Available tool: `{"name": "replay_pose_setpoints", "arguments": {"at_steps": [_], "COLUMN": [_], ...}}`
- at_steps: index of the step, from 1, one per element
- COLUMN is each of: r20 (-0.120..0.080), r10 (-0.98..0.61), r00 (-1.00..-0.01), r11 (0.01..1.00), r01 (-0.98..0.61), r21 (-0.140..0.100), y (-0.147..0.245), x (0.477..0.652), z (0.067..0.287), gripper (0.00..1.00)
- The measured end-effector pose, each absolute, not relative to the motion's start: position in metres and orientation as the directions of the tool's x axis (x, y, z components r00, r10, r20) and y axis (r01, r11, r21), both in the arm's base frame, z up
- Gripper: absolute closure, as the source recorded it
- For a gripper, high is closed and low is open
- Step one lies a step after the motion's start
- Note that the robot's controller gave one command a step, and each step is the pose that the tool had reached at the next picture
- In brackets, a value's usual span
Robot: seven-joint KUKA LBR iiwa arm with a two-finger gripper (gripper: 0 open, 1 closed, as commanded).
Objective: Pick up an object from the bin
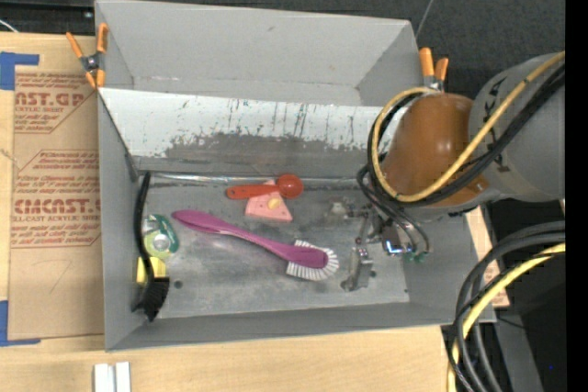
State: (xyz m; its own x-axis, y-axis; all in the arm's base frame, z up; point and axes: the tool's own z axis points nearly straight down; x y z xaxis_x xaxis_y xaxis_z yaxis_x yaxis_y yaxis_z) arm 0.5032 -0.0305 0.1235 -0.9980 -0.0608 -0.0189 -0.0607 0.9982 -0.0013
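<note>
Grey bin [230,294] holds a magenta, white-bristled brush [246,239] beside the gripper [357,274].

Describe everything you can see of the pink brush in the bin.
The pink brush looks like glossy plastic: a long, slim, slightly curved handle widening into a head of white bristles. It lies flat on the bin floor, handle leftward, head rightward. A pink-yellow wedge sits just beyond the handle, apart. The gripper stands close beside the head; contact is unclear.
</note>
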Motion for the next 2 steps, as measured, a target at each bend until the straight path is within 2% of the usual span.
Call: {"name": "replay_pose_setpoints", "arguments": {"at_steps": [1,2], "r20": [-0.004,-0.02], "r10": [-0.324,-0.074], "r00": [-0.946,-0.997], "r11": [0.946,0.997], "r01": [-0.324,-0.074], "r21": [-0.002,-0.002], "y": [-0.014,0.005], "x": [0.503,0.507], "z": [0.068,0.069], "gripper": [0.0,1.0]}}
